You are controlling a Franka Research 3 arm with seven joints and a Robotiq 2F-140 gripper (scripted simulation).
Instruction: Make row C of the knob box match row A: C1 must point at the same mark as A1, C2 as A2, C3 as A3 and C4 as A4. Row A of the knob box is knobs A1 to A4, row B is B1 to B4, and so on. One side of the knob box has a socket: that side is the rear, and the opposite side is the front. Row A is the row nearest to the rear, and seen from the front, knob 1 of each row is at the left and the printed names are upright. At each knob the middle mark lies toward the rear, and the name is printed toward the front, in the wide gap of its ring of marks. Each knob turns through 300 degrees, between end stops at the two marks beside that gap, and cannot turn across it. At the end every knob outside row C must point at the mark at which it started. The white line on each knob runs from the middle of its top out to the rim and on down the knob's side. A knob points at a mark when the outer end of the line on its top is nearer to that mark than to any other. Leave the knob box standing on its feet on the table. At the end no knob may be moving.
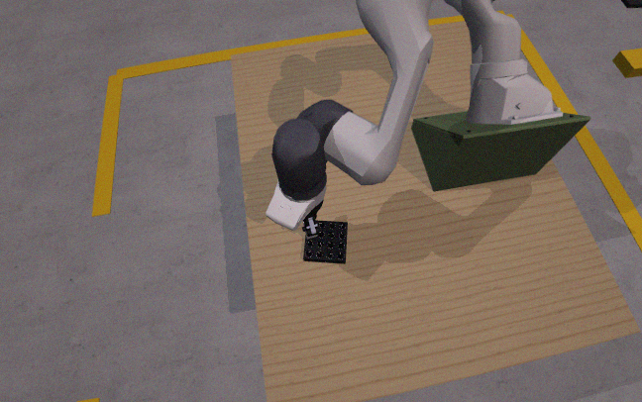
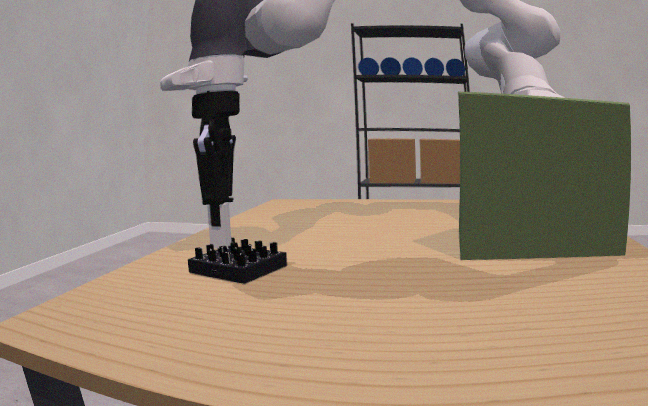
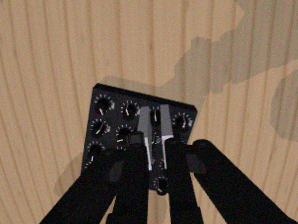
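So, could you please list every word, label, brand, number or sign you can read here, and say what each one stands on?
No text can be read for certain.
Knob box: tiny pale print beside some knobs, too small and blurred to read.
Arm's white base: one small dark mark, too unclear to call a letter or logo.

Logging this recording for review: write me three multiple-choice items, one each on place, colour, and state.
1. Where is the knob box?
A) On the shelf rack
B) On the table
C) On the floor

2. What colour are the balls on the rack?
A) Red
B) Yellow
C) Blue

3. How does the knob box stand?
A) Level, knobs up
B) On its side
C) Upside down

1 B: the knob box rests on the wooden table.
2 C: blue balls line the rack.
3 A: its knobs point upward.
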